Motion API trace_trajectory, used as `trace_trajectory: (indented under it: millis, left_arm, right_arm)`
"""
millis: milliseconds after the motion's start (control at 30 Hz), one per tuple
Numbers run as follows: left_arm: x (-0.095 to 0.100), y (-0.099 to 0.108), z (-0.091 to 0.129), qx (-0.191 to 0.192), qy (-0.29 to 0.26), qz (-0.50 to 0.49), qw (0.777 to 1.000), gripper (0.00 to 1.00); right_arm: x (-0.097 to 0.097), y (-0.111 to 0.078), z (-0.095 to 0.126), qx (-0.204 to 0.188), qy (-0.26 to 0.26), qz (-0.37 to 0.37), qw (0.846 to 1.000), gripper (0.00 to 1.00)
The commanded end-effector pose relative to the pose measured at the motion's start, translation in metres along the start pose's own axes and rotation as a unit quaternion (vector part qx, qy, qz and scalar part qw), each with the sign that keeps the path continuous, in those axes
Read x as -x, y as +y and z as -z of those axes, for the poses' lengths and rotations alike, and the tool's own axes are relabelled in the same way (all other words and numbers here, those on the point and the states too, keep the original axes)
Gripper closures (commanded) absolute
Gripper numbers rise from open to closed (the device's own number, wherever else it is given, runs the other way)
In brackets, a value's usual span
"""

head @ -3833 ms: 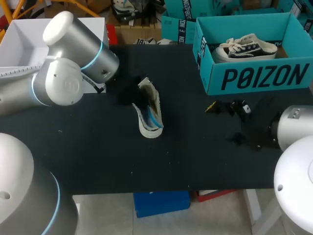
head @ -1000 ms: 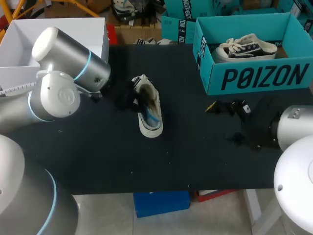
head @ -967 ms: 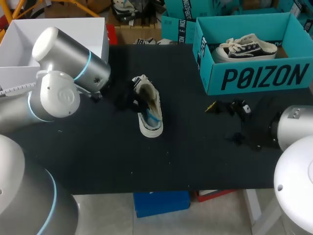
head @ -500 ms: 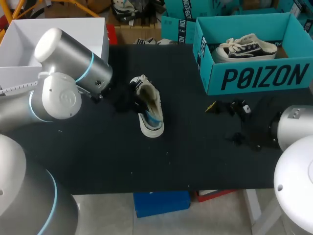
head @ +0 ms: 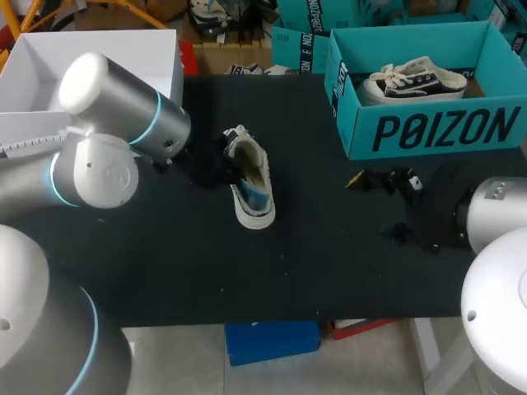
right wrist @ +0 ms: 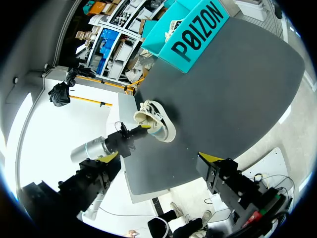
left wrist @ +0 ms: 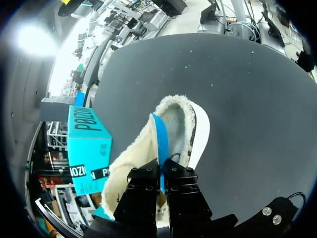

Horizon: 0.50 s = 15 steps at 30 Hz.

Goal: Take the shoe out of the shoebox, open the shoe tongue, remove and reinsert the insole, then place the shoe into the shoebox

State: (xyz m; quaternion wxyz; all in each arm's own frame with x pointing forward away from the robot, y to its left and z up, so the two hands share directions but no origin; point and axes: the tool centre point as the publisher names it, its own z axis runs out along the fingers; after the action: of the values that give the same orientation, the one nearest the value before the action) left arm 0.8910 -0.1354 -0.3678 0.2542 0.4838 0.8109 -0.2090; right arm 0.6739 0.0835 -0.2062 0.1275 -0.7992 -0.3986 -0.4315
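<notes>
left fingers [left wrist: 143, 191] clenched on thin blue insole [left wrist: 159, 139], edge-up inside cream fleece-lined shoe [head: 251, 181] | shoe now rolled slightly more upright, mid black surface [head: 329, 247], well apart from teal cardboard shoebox [head: 428, 132] | insole step likely underway | right fingers [right wrist: 220, 173] spread, empty

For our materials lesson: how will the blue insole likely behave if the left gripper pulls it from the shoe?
Pinched in the left gripper, the blue insole looks thin edge-on, so probably light and floppy. The fleece lining may cling to it. Nothing else holds the shoe on the table, so it could drag or tip.
</notes>
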Motion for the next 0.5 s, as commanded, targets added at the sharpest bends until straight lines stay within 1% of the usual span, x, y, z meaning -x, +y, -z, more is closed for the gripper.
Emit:
trace_trajectory:
  millis: [33,233,300,400,433,467,500]
  left_arm:
    - [-0.001,0.003,-0.001,0.018,0.002,-0.001,1.000,1.00]
    - [0.000,0.006,-0.007,0.023,0.007,0.005,1.000,1.00]
    - [0.000,0.003,-0.009,0.015,0.012,0.005,1.000,1.00]
    - [-0.001,-0.004,-0.011,-0.013,0.022,0.013,1.000,1.00]
    - [-0.001,-0.006,-0.011,-0.019,0.024,0.016,0.999,0.80]
    - [0.000,-0.007,-0.010,-0.027,0.027,0.017,0.999,0.48]
    - [0.000,-0.009,-0.009,-0.032,0.029,0.020,0.999,0.10]
  right_arm:
    - [0.007,0.001,0.006,-0.018,0.007,-0.007,1.000,0.00]
    - [0.007,0.001,0.006,-0.018,0.007,-0.007,1.000,0.00]
    - [0.007,0.001,0.006,-0.018,0.007,-0.007,1.000,0.00]
    - [0.007,0.001,0.006,-0.018,0.007,-0.007,1.000,0.00]
    - [0.007,0.001,0.006,-0.018,0.007,-0.007,1.000,0.00]
    - [0.007,0.001,0.006,-0.018,0.007,-0.007,1.000,0.00]
    - [0.007,0.001,0.006,-0.018,0.007,-0.007,1.000,0.00]
